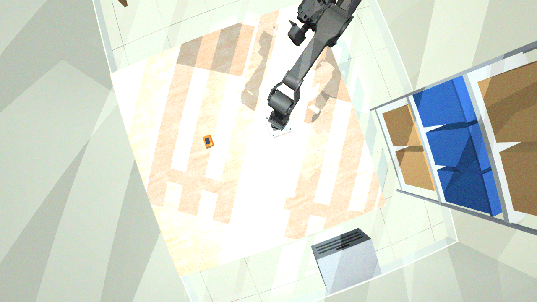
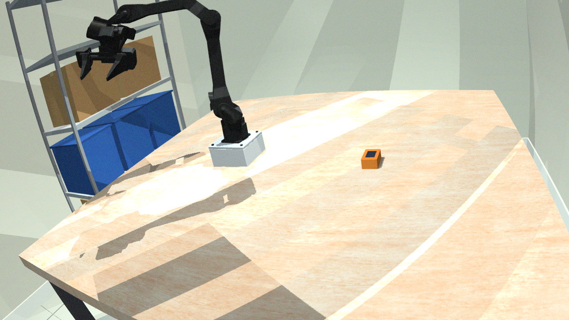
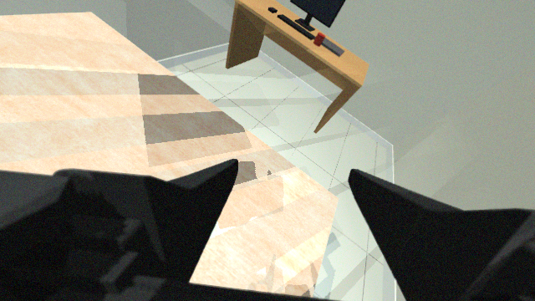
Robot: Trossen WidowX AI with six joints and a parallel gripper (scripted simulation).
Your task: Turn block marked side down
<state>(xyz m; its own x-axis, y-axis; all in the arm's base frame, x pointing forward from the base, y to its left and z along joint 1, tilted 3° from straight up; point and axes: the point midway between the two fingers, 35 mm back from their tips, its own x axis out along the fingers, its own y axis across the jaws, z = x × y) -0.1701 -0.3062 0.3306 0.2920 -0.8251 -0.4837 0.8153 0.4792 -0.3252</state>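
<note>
An orange block (image 1: 210,145) (image 2: 370,163) rests flat on the wooden table (image 1: 161,150) (image 2: 358,222) (image 3: 63,46). Its dark rectangular mark (image 1: 207,141) (image 2: 370,154) faces up. My gripper (image 2: 94,78) (image 3: 292,170) is open with nothing between its fingers. It hangs high, on the far side of the arm's base from the block, well away from it. In the top view the gripper is at the top edge of the view and its fingertips are hard to make out. The block is not in the wrist view.
The arm's white base (image 1: 282,132) (image 2: 228,156) stands on the table beside the block, with a gap between them. A shelf rack (image 2: 59,79) with blue bins (image 1: 443,105) (image 2: 95,151) stands past the table edge. A desk (image 3: 355,68) shows in the wrist view.
</note>
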